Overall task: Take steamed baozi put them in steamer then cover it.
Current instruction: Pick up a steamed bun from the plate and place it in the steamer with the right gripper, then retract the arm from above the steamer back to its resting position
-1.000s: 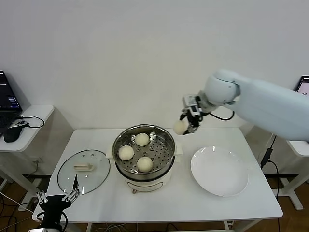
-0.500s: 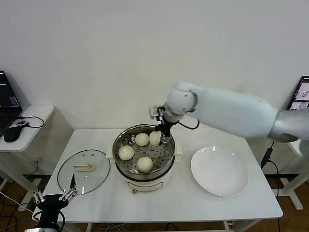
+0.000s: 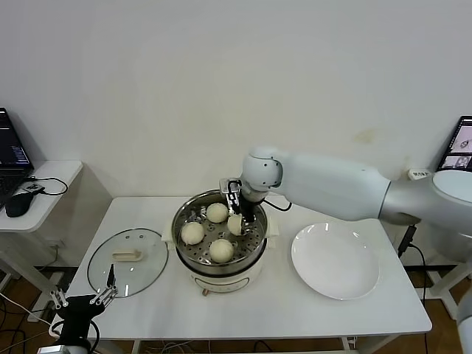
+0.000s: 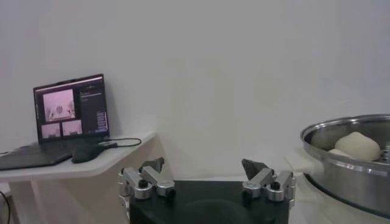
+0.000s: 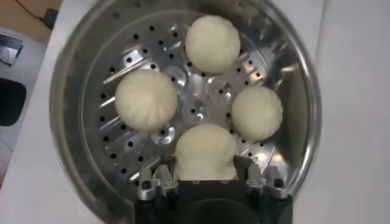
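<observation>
Four soft, squashable baozi sit in the steamer, right gripper jaws clamped on the last one's sides; left gripper jaws apart.

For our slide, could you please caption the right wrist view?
Right gripper setting the fourth baozi into the steamer.

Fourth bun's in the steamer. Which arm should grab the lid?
Left. The left gripper hangs open at the table's near edge beside the glass lid; the right gripper is over the steamer, on a bun.
</observation>
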You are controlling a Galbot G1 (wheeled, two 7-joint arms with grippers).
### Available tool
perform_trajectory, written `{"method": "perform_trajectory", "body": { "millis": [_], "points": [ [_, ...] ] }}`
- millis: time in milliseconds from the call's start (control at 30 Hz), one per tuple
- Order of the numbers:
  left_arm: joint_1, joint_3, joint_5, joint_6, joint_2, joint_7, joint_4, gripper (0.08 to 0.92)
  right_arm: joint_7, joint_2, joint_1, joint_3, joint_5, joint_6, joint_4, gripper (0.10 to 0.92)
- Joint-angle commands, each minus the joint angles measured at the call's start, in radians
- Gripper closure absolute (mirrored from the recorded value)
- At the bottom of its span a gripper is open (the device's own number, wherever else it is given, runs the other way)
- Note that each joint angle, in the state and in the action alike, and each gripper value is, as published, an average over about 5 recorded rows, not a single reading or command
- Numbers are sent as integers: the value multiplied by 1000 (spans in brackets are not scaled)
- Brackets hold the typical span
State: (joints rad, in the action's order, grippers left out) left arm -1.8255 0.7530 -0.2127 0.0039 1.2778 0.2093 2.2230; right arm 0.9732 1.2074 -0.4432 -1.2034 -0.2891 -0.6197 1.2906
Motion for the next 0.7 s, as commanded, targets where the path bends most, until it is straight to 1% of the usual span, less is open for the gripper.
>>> {"method": "perform_trajectory", "body": {
  "millis": [33, 133, 333, 400, 467, 567, 700],
  "points": [
    [1, 0, 0, 1, 1, 0, -1, 177, -11, 25, 31, 3, 25, -8, -30, 401],
    [-1, 1, 0, 0, 3, 0, 0, 177, -15, 18, 33, 11, 32, -8, -26, 382],
    [-1, 3, 0, 0, 4, 1, -2, 177, -18, -37, 15, 74, 24, -19, 29, 242],
    [0, 3, 0, 0, 4, 1, -3, 177, -27, -74, 5, 95, 20, -21, 65, 214],
    [1, 3, 0, 0, 3, 1, -6, 177, -53, -122, -1, 113, 13, -23, 116, 206],
    [5, 3, 0, 0, 0, 1, -14, 177, -163, -213, 8, 142, -28, -30, 209, 203],
    [12, 3, 0, 0, -3, 1, -25, 177, -434, -345, 80, 205, -146, -15, 339, 202]
  ]
}}
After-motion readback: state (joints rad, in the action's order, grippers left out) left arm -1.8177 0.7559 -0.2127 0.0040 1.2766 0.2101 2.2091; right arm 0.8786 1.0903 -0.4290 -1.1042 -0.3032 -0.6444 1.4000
